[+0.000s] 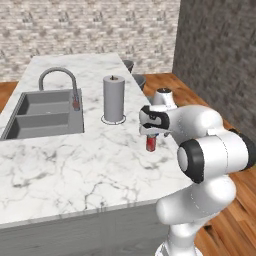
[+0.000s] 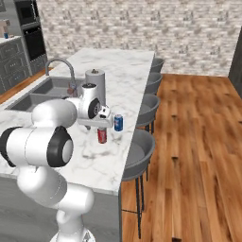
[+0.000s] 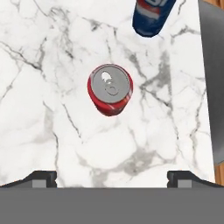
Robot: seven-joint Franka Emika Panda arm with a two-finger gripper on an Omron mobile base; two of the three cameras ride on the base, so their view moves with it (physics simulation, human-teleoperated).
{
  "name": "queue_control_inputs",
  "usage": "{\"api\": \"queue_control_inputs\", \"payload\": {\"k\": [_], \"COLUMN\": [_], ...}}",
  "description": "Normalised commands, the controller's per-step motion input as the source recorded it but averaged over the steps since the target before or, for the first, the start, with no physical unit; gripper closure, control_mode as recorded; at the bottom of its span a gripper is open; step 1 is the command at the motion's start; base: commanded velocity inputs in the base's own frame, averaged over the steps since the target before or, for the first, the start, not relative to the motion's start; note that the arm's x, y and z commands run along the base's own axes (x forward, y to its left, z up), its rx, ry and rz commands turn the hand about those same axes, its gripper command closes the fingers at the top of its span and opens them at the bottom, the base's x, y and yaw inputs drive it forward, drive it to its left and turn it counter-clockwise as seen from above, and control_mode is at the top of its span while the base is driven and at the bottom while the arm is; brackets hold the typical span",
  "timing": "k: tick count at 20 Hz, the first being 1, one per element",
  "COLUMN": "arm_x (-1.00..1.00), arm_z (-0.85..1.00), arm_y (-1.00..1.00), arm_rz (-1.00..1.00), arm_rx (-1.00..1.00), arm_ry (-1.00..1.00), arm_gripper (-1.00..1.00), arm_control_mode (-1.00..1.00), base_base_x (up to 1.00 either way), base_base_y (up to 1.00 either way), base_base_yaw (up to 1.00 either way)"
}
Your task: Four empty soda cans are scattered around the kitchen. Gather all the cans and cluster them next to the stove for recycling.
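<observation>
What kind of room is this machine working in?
It looks like a home kitchen: a marble island counter with a double sink and curved faucet, a paper towel roll, bar stools along the side, and a wall oven in the far corner.

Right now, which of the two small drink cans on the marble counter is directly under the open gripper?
The red can with the silvery top, centred below the gripper; the blue can stands off nearer the counter's edge.
</observation>
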Motion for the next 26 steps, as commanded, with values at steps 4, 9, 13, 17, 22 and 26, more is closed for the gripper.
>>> {"api": "queue_control_inputs", "payload": {"k": [4, 9, 13, 17, 22, 26], "arm_x": [0.14, 0.19, 0.21, 0.20, 0.17, 0.20], "arm_z": [-0.13, -0.07, -0.09, -0.14, -0.15, -0.10], "arm_y": [0.02, 0.00, 0.00, 0.00, 0.00, 0.00], "arm_rz": [0.00, 0.00, 0.00, 0.00, 0.00, 0.00], "arm_rx": [0.00, 0.00, 0.00, 0.00, 0.00, 0.00], "arm_ry": [0.00, 0.00, 0.00, 0.01, 0.01, 0.00], "arm_gripper": [-1.00, -1.00, -1.00, -1.00, -1.00, -1.00], "arm_control_mode": [-1.00, -1.00, -1.00, -1.00, -1.00, -1.00], "base_base_x": [0.00, 0.00, 0.00, 0.00, 0.00, 0.00], "base_base_y": [0.00, 0.00, 0.00, 0.00, 0.00, 0.00], "base_base_yaw": [0.00, 0.00, 0.00, 0.00, 0.00, 0.00]}}
